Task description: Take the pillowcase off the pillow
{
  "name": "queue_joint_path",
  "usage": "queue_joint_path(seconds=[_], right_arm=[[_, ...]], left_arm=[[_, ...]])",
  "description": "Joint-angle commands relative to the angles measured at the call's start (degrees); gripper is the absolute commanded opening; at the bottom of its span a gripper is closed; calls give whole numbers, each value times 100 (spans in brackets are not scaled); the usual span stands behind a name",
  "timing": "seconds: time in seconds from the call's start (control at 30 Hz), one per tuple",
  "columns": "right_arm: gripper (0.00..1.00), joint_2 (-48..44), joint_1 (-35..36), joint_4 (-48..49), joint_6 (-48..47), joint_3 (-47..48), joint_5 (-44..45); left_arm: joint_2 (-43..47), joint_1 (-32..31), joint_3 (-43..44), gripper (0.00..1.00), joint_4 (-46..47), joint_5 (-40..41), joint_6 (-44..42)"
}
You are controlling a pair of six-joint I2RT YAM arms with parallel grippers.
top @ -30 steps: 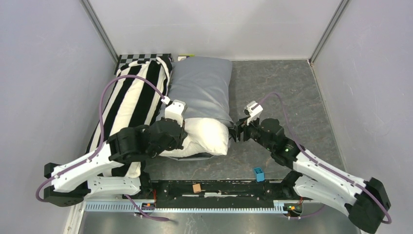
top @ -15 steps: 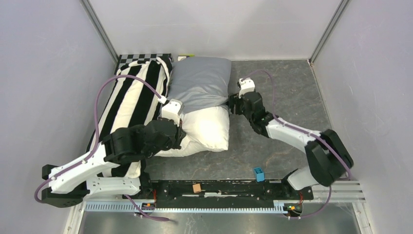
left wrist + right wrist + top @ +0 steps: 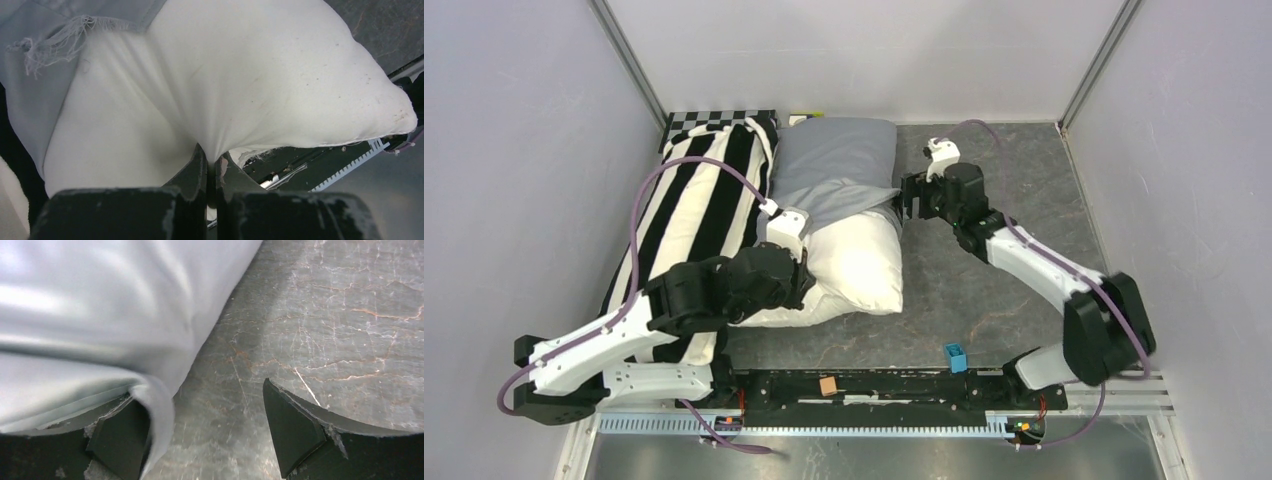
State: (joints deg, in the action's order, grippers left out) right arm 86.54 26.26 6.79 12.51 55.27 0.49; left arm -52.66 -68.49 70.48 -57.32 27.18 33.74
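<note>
The white pillow lies in the middle of the floor, its near half bare. The light blue-grey pillowcase covers its far half, with a frayed open edge in the left wrist view. My left gripper is shut on a pinch of white pillow fabric at the near left side. My right gripper is open at the pillowcase's right edge; a fold of pillowcase drapes over its left finger, with bare floor between the fingers.
A long black-and-white striped pillow lies along the left wall, against the pillowcase. A checkerboard sheet sits at the back left. The grey marbled floor lies to the right. A blue block sits at the floor's front edge and an orange block on the front rail.
My right gripper has moved from the near right corner of the pillow up along its right side to the pillowcase edge. More white pillow now shows; the pillowcase edge has slid back.
</note>
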Motion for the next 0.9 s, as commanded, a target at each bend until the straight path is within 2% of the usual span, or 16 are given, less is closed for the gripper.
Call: queue_joint_path(seconds=[0.0, 0.23, 0.37, 0.57, 0.6, 0.63, 0.67, 0.7, 0.77, 0.8, 0.87], right_arm=[[86, -1191, -132, -438, -95, -394, -770], [87, -2463, -229, -1392, 219, -1205, -1321], [87, -3536, -225, -1592, 493, -1894, -1562], [88, -4776, -227, -2488, 371, -2146, -1763], [88, -4952, -232, -2607, 345, -2151, -1795], [88, -5104, -227, -2685, 296, -2163, -1805], [88, -5328, -233, -2744, 230, -2160, -1729], [88, -5590, -229, -2749, 173, -2205, -1633], [90, -6098, -232, -2637, 21, -2338, -1558], [93, -6310, -227, -2630, -99, -2353, -1555], [96, -6462, -227, -2638, -206, -2347, -1780]], left_arm=[[-165, -31, -99, 2, 925, -395, 75], [-722, -25, -613, 2, 1753, -875, 105], [-1214, -28, -867, 2, 2535, -1290, 151], [-2375, -36, -410, 3, 3561, -2282, 76], [-2525, -46, -237, 6, 3700, -2539, 41], [-2677, -45, -65, 17, 3770, -2684, 10], [-2746, -49, 136, 30, 3734, -2823, -29], [-2770, -52, 274, 48, 3649, -2828, -65], [-2631, -48, 454, 75, 3410, -2589, -171], [-2485, -55, 471, 81, 3213, -2325, -201], [-2191, -50, 537, 87, 2685, -1881, -302]])
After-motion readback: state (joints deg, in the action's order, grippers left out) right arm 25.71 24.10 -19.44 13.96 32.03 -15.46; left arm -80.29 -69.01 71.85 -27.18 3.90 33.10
